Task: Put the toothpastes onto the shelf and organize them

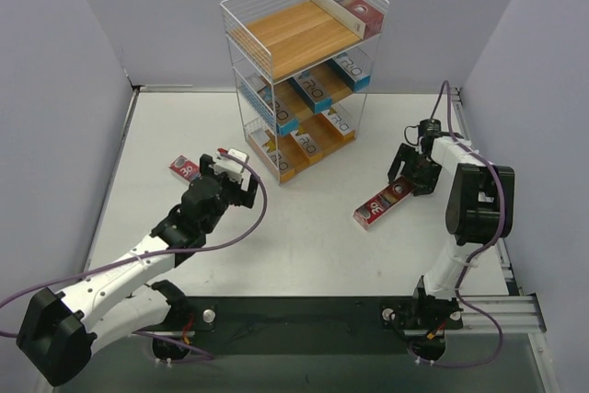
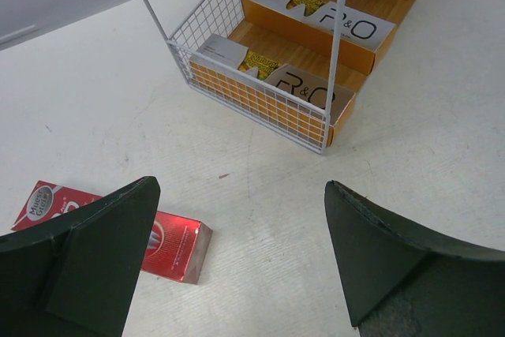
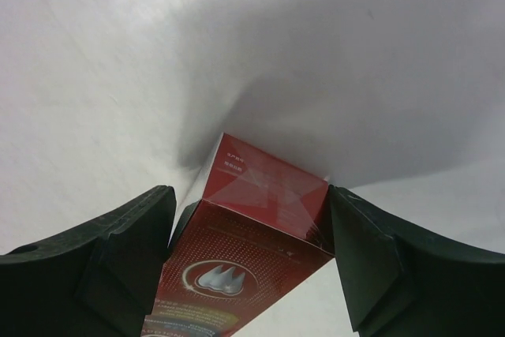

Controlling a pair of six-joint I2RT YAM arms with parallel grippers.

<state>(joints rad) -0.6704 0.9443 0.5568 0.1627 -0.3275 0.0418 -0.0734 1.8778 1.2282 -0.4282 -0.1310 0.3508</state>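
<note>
The shelf [image 1: 299, 39] stands at the back centre. It holds a red toothpaste carton [image 1: 348, 6] on the top board, teal ones [image 1: 354, 69] on the middle board and orange ones [image 1: 313, 146] on the bottom board. The orange ones also show in the left wrist view [image 2: 316, 92]. My left gripper [image 1: 235, 172] is open and empty, just right of a red carton [image 1: 184, 168] lying on the table; its end shows beside my left finger [image 2: 170, 246]. My right gripper [image 1: 405, 177] is shut on one end of another red carton [image 1: 382, 206], which fills the gap between the fingers [image 3: 256, 219].
The white table [image 1: 304, 255] is walled in on three sides by grey panels. The shelf's wire corner post [image 2: 335, 53] stands just ahead of my left gripper. A black strip with both arm bases runs along the near edge [image 1: 304, 315].
</note>
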